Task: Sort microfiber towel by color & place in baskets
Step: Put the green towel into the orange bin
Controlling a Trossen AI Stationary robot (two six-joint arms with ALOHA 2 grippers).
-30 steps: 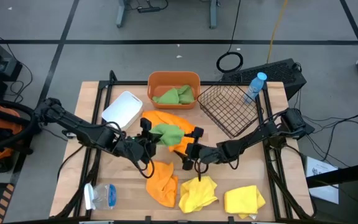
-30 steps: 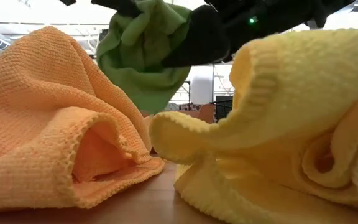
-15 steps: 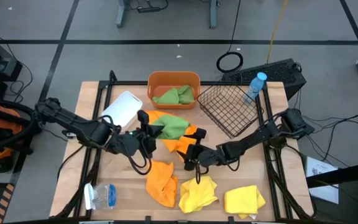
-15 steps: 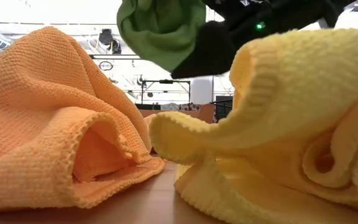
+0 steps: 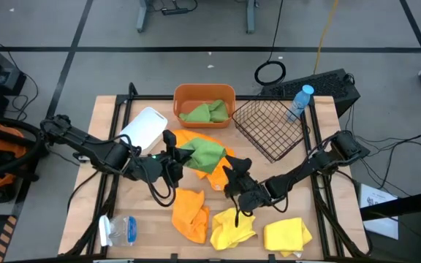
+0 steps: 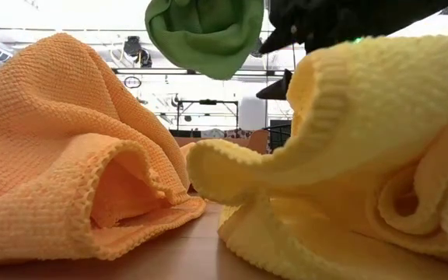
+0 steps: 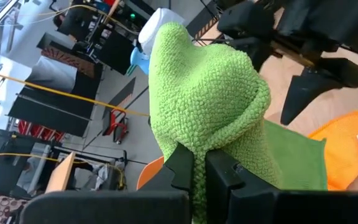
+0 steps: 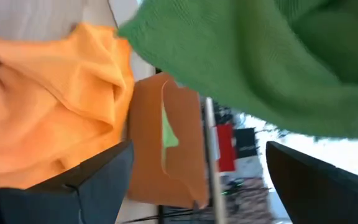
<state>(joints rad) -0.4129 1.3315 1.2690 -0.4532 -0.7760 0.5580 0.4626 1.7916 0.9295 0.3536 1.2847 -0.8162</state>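
- High view: overhead, looking straight down on the whole counter [image 5: 115,109].
- Low view: counter height, very close in front of the cloths.
- Wrist views: very near; all four share the green towel [image 5: 205,152].

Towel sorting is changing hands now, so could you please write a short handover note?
Left gripper: shut on a green towel, lifted over mid-table.
Right gripper: open, empty, beside it.
Done: one green towel in the orange tub.
Left: an orange towel under the lifted one, another orange towel and two yellow towels at the front edge. Wire basket and white tub hold no towels.
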